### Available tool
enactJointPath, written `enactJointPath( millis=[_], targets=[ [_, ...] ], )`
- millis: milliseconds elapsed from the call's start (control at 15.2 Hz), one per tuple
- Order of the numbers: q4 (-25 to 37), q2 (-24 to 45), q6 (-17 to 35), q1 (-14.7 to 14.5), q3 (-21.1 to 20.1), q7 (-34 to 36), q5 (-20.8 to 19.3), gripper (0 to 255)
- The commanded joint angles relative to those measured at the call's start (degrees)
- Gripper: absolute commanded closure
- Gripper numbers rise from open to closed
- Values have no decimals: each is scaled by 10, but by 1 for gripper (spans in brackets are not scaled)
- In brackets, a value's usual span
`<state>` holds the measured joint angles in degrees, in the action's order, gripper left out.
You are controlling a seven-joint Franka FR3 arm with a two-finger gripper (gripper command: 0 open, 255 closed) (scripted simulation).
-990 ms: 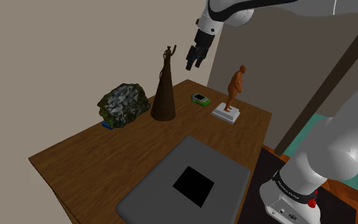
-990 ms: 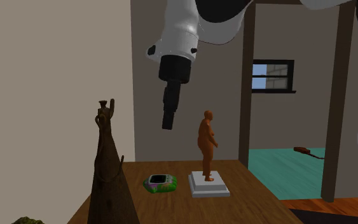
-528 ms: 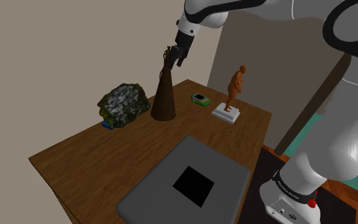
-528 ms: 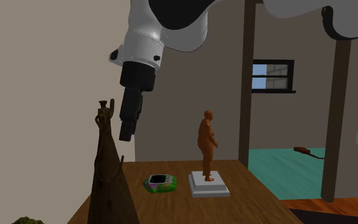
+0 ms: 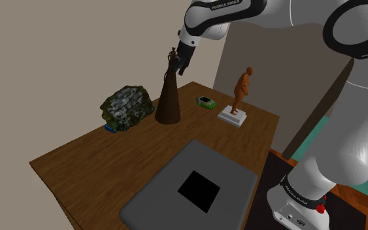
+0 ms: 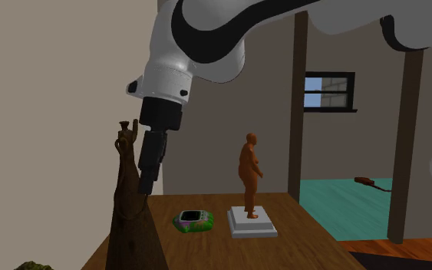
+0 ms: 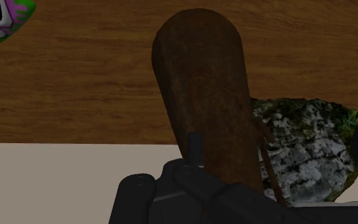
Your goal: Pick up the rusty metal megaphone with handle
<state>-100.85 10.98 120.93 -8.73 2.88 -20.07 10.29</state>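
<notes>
The tall brown megaphone [image 5: 168, 98] is standing upright on the wooden table [image 5: 91, 166], left of centre in the shoulder view, beside a mossy rock [image 5: 127, 106]. The black gripper [image 5: 178, 65] is hanging at its narrow top in the upper middle of that frame, close against the handle. How the jaws are standing cannot be told, nor whether they are touching it.

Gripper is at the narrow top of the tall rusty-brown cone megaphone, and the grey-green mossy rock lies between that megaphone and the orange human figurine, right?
Not quite. The shoulder view shows the small green gadget between the tall rusty-brown cone megaphone and the orange human figurine; the grey-green mossy rock lies on the megaphone's other side. The black gripper is at its narrow top.
</notes>
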Motion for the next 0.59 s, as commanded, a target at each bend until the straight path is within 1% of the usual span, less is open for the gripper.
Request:
enactJointPath(
  millis=[0,66,528],
  targets=[
    [-2,3,5,0,0,-1,1,0],
    [-1,3,4,0,0,-1,1,255],
    [-2,3,5,0,0,-1,1,255]
  ],
)
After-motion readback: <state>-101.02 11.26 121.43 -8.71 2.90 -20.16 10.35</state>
